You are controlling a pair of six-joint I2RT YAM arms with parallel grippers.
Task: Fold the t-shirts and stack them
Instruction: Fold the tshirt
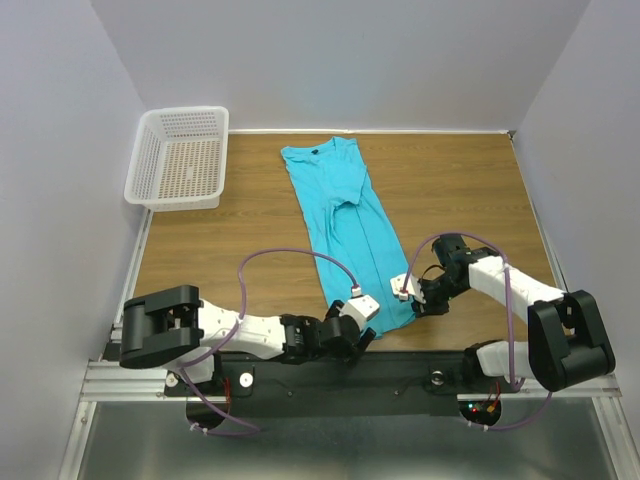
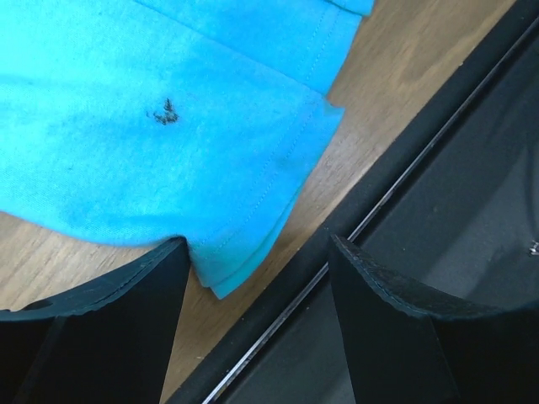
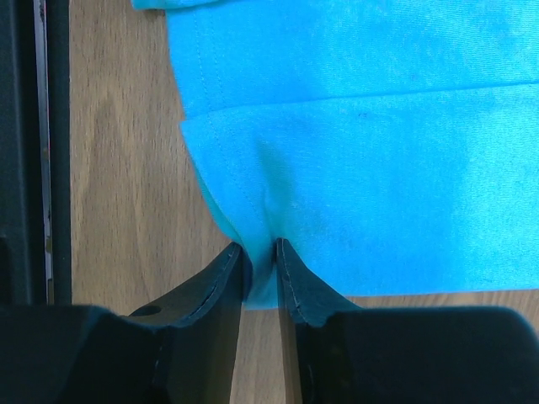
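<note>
The turquoise t-shirt [image 1: 345, 215] lies as a long narrow strip on the wooden table [image 1: 470, 190], neck at the far end and hem towards me. My right gripper [image 1: 412, 306] is at the hem's right corner. In the right wrist view it [image 3: 259, 261] is slightly open, with the t-shirt's [image 3: 354, 151] edge between its fingers. My left gripper [image 1: 370, 330] is at the hem's left corner. In the left wrist view it [image 2: 257, 261] is open, with the t-shirt's [image 2: 168, 126] corner just inside its left finger [image 2: 126, 320] and not gripped.
A white mesh basket [image 1: 140, 165] stands at the far left corner. The black base rail [image 1: 400, 370] runs along the near table edge, right under my left gripper's right finger [image 2: 396, 320]. White walls close in the sides and back.
</note>
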